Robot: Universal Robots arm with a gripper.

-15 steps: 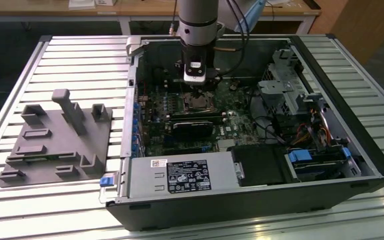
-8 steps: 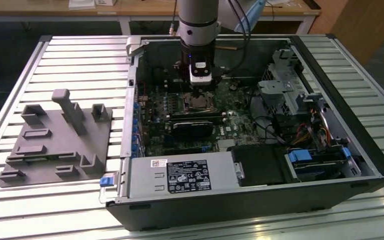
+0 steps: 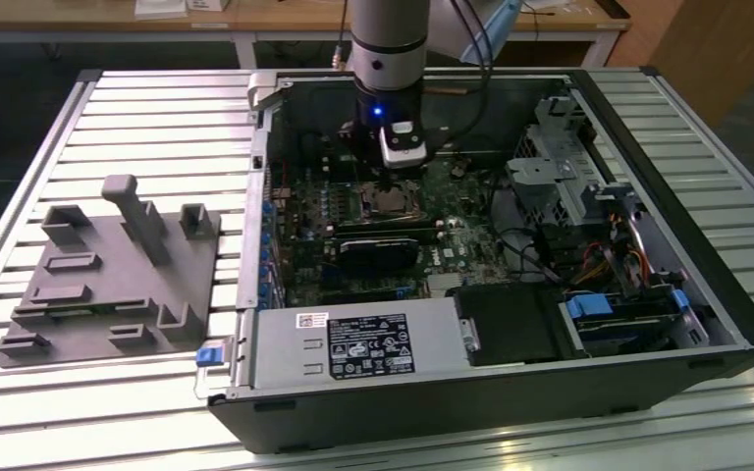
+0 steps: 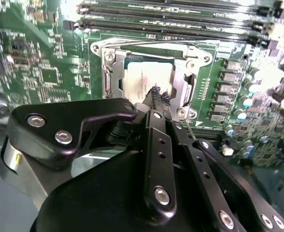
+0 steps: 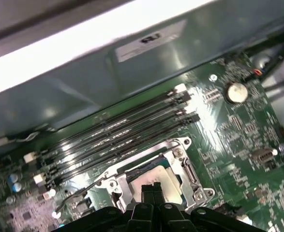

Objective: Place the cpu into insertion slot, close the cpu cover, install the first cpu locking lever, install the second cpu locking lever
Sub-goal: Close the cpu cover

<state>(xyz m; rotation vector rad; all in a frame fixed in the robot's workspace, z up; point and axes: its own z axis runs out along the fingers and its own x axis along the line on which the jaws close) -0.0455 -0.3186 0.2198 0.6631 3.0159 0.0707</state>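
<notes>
**Fingers pinched over seated CPU, lever stage**

Your gripper (image 4: 159, 94) has its fingers drawn together, narrow, with nothing between them. The tips hang just over the cpu (image 4: 144, 79), at its edge nearest the gripper body; you can't tell if they touch. The cpu lies flat in the insertion slot (image 4: 121, 86), straight under the fingertips. The cpu cover (image 4: 186, 82) looks down, framing the chip around the tips. Placing and cover read as done, so call the step in hand the first lever.

In the first wrist view a thin wire, probably a locking lever (image 5: 83, 192), stands off to one side of the fingers, just apart from the socket frame. It doesn't look latched. The memory slots (image 5: 122, 129) run beyond the tips.

Judgement: this step calls for a pinched tip on a thin springy wire, pressed down and tucked under its catch. Stay off the chip top. Expect the wire to slip sideways.
</notes>
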